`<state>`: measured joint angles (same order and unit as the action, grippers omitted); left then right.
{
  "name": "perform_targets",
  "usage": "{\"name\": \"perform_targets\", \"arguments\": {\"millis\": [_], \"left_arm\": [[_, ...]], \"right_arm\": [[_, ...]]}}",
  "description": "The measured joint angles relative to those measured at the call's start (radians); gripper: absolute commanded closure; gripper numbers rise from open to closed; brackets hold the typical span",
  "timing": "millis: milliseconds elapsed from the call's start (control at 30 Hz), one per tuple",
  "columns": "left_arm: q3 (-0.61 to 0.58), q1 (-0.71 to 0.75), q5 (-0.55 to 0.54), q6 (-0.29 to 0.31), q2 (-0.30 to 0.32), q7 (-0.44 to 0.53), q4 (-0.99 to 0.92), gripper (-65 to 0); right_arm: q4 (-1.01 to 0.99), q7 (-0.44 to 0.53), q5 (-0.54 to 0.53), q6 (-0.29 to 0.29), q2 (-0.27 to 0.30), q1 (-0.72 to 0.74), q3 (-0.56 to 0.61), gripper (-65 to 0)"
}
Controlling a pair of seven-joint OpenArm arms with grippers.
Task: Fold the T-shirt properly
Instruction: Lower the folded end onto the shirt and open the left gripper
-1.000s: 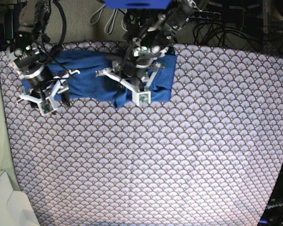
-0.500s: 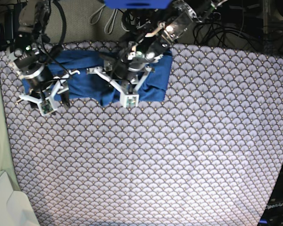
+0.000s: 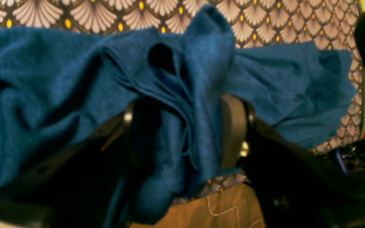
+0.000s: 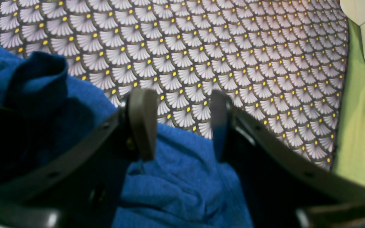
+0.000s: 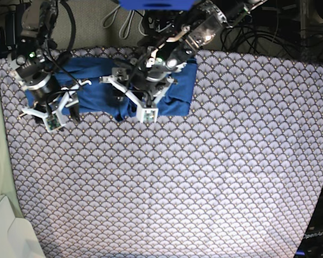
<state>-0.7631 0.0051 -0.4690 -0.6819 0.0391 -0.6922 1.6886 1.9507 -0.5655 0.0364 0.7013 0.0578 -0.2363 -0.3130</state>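
Where arms overlap it, T-shirt (image 5: 180,88) half hidden, folds (image 3: 182,104) blurred

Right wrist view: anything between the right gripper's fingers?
No: the right gripper is open, and between its fingers only the T-shirt and patterned cloth below show.

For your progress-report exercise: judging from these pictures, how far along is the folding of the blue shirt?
Done: the plain blue knit T-shirt lies gathered into a band on the scallop-patterned cloth.
In hand: bunched folds hang between the left gripper fingers.
Left: neat final folds; the right gripper hovers open.
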Motion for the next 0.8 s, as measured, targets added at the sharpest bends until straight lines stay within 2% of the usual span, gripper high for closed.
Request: {"name": "perform_targets", "arguments": {"millis": [133,233,433,500,567,667,800], "left_arm": [[0.000,0.000,-0.003,0.000,0.028,-0.005,0.032,-32.4],[-0.004,-0.022,-0.002,-0.003,0.021,0.000,0.035,-32.4],[-0.166,-0.085,-0.007,0.001,0.013,-0.002,0.034,-32.2],[-0.188,-0.090,-0.012,0.001,0.014,-0.008,0.034,-32.2],[-0.184,-0.096,-0.010,0.001,0.023,-0.007,0.042,-32.1],[-0.166,-0.105,-0.006,-0.003,0.073,0.009,0.082,-32.1],[-0.046,-0.100,-0.007,-0.002,0.114,0.004,0.151,-31.9]], "right_arm": [[0.000,-0.001,0.000,0.000,0.000,0.000,0.000,-28.3],[0.000,0.000,0.000,0.000,0.000,0.000,0.000,-28.3],[0.000,0.000,0.000,0.000,0.002,0.000,0.000,-28.3],[0.000,0.000,0.000,0.000,0.014,0.000,-0.004,-28.3],[0.000,0.000,0.000,0.000,0.010,0.004,-0.028,-28.3],[0.000,-0.004,0.000,0.000,0.008,0.021,-0.068,-28.3],[0.000,-0.003,-0.001,0.000,0.007,0.033,-0.088,-28.3]]}}
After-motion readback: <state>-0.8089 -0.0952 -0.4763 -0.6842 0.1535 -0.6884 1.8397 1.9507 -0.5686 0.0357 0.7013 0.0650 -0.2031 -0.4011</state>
